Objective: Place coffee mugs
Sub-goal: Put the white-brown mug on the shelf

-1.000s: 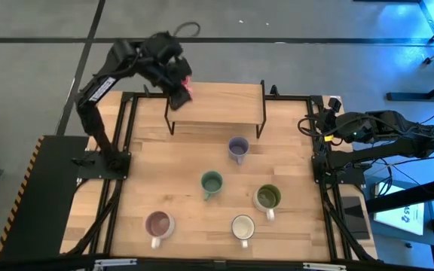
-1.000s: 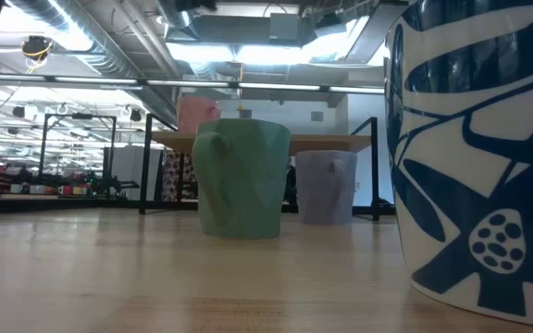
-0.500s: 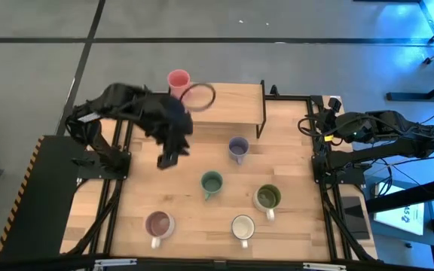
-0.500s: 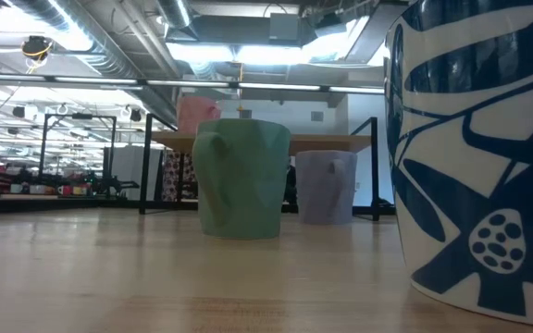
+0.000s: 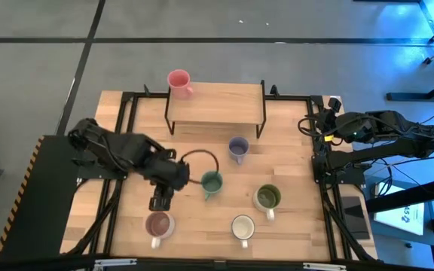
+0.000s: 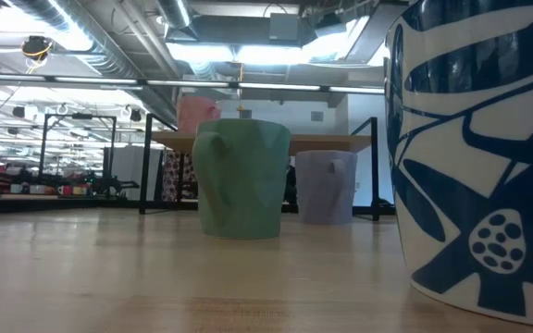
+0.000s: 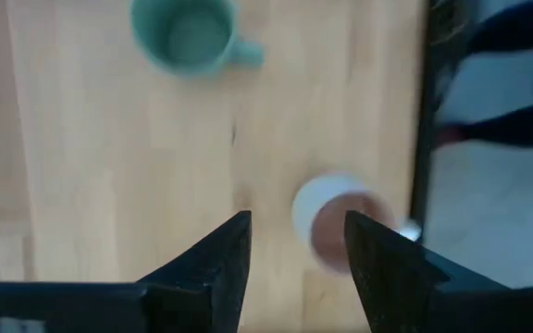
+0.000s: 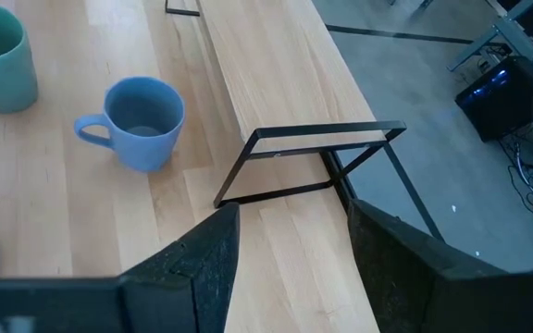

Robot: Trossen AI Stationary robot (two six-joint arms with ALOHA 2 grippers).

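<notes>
The pink mug stands on the far left end of the wooden shelf; it also shows in the low view. On the table stand the lavender mug, the teal-green mug, the olive-green mug, the white mug and the white mug with a mauve inside. My left gripper is open and empty, high over the table just far of the mauve-inside mug, with the teal-green mug beyond. My right gripper is open and empty at the table's right edge.
The shelf stands on thin black legs at the table's far middle. In the low view a white mug with a dark blue pattern fills the right side, close to the camera. Black frame rails run along the table's sides.
My left gripper has let go of the pink mug, which stays upright on the shelf's far left end. The gripper has gone from the shelf toward the table's near edge and down a little, but is still well above the mauve-inside mug.
</notes>
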